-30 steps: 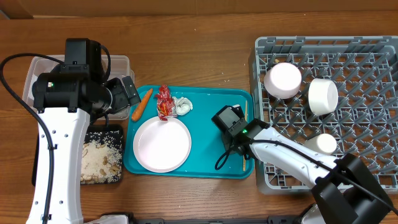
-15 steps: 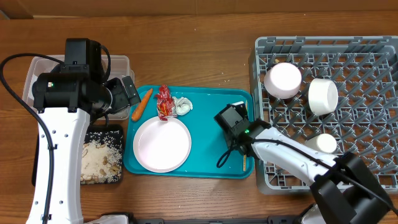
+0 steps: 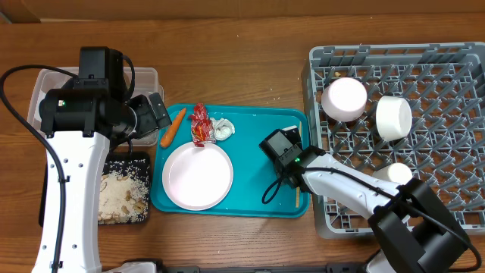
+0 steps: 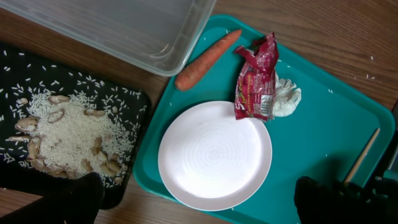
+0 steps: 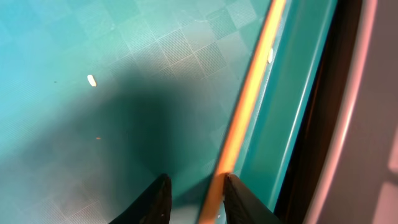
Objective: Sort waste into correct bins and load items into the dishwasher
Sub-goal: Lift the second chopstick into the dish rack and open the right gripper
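Low over the tray, right jaws straddle the chopsticks.

- L arm: white link runs up from near edge, black wrist block on top, bent over twd L pincer.
- L pincer: held high, facing down; jaws spread wide, dark fingers only just in at both bottom corners of wrist view.
- R arm: white link stretched out low behind R pincer, black base further back.
- R pincer: pointing down, v. low; dark fingertips a narrow gap apart, not fully closed.
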Robot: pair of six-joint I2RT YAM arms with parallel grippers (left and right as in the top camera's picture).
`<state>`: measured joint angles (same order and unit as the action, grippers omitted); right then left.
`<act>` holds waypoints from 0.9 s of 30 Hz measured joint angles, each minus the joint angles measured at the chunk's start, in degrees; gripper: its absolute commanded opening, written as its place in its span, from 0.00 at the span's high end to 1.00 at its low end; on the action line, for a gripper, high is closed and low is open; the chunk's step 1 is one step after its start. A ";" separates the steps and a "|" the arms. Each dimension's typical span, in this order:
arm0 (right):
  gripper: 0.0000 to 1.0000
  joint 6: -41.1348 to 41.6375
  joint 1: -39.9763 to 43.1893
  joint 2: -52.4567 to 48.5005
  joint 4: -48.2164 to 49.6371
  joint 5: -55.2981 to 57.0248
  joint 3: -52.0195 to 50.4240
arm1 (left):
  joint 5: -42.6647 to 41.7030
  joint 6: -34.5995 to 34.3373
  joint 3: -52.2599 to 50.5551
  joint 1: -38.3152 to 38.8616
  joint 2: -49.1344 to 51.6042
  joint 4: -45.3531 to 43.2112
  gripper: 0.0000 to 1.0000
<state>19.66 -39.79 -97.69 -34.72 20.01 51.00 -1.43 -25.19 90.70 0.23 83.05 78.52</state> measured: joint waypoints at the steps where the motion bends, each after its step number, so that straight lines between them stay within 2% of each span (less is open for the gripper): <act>1: 0.70 0.02 0.07 0.00 0.11 -0.52 0.00 | 0.00 0.00 0.00 0.00 0.00 0.00 0.00; 6: 0.72 1.27 0.39 -0.72 1.88 -2.91 0.39 | 0.00 0.00 0.00 0.00 0.00 0.00 0.00; 8: 0.82 1.73 0.44 -1.42 2.36 -3.32 0.98 | 0.00 0.00 0.00 0.00 0.00 0.00 0.00; 12: 0.96 1.38 0.42 -2.14 2.27 -4.83 1.97 | 0.00 0.00 0.00 0.00 0.00 0.00 0.00; 20: 0.96 0.81 0.39 -2.89 -11.56 -7.21 8.83 | 0.00 0.00 0.00 0.00 0.00 0.00 0.00; 27: 0.96 0.24 0.46 2.10 -18.58 -7.74 21.90 | 0.00 0.00 0.00 0.00 0.00 0.00 0.00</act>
<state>19.90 -39.33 -95.59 -53.30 12.27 72.90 -1.43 -25.19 90.70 0.23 83.05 78.52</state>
